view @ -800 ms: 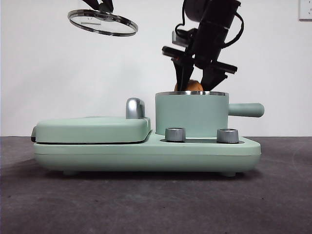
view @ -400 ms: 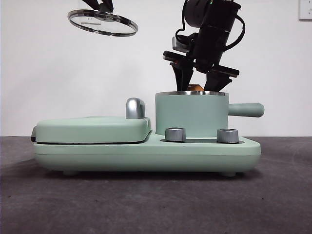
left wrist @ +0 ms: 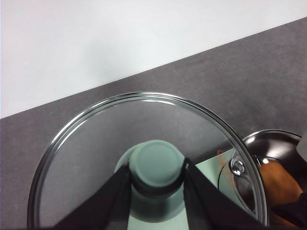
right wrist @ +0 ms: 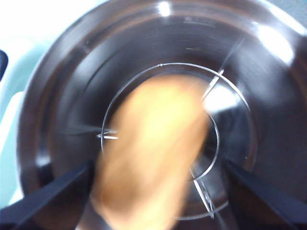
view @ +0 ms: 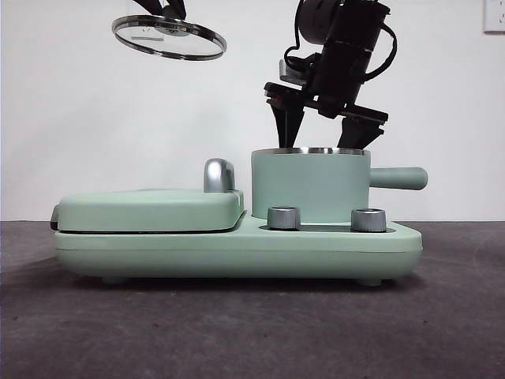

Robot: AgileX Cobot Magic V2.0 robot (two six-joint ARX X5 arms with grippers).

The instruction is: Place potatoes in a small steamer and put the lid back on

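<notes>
- The right gripper (view: 322, 134) hangs just over the small steamer (view: 309, 185), with its two jaws spread wide and nothing between them.
- The potato (right wrist: 151, 155) lies down inside the steamer, right under that claw. It looks blurry, so I cannot tell if it has settled.
- The left gripper (left wrist: 157, 184) pinches the green knob of the lid (view: 169, 36), high up and well off to the side, above the flat griddle (view: 150, 209).
- The lid sits tilted and must go sideways to the pot, so the right claw likely needs to leave first.
- The pot's shiny rim is open, with room for the lid.
</notes>
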